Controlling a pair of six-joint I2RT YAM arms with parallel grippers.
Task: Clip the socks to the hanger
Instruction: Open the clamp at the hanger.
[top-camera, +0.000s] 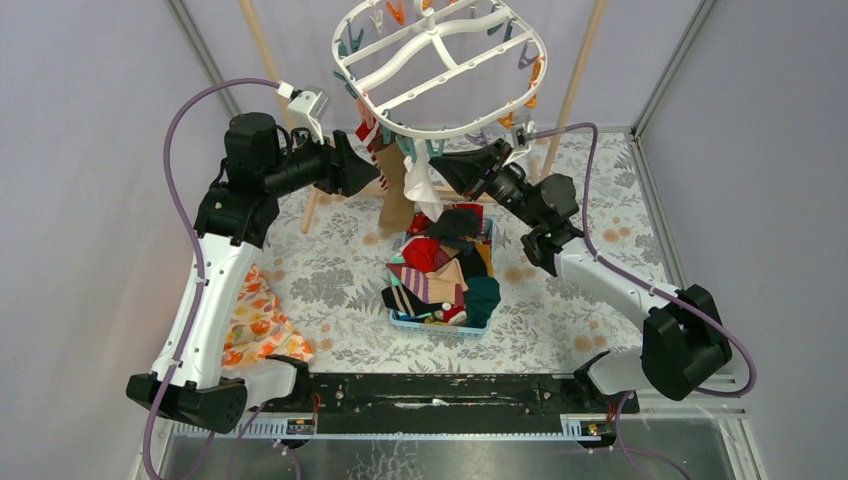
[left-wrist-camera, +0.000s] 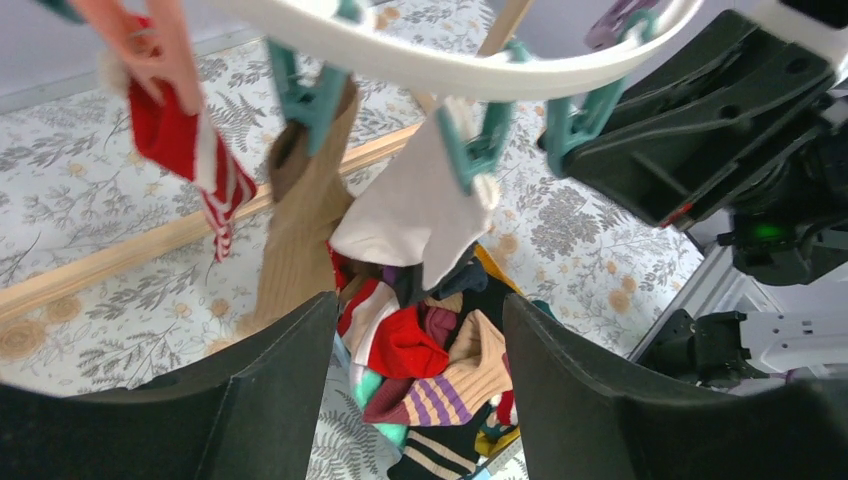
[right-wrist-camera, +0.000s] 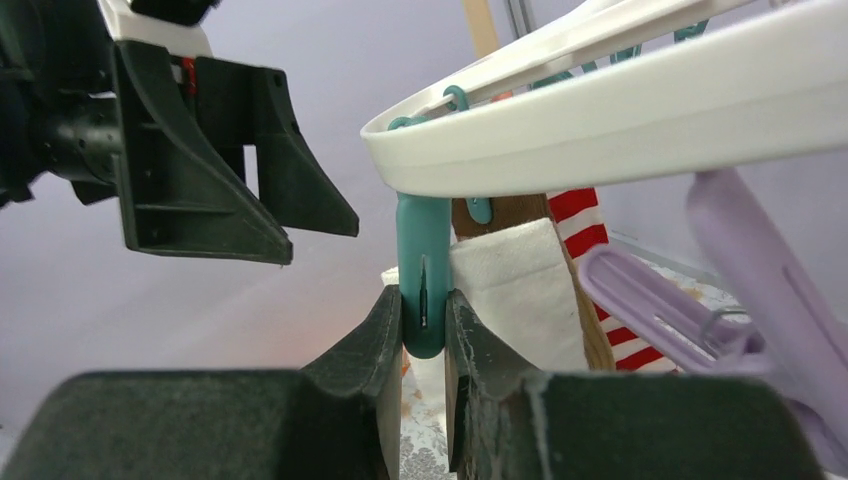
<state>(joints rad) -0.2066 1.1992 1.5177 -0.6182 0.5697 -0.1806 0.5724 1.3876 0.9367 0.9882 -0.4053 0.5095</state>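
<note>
Smooth teal plastic peg (right-wrist-camera: 423, 290) between right jaws, white sock (right-wrist-camera: 520, 295) alongside

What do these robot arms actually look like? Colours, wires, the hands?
The left arm and right arm match: white shells between chunky black joints, a purple cable looping along each. The left gripper and right gripper are black, with two wedge-shaped fingers. A white camera box sits at the left wrist; a green light glows on the right arm.
</note>
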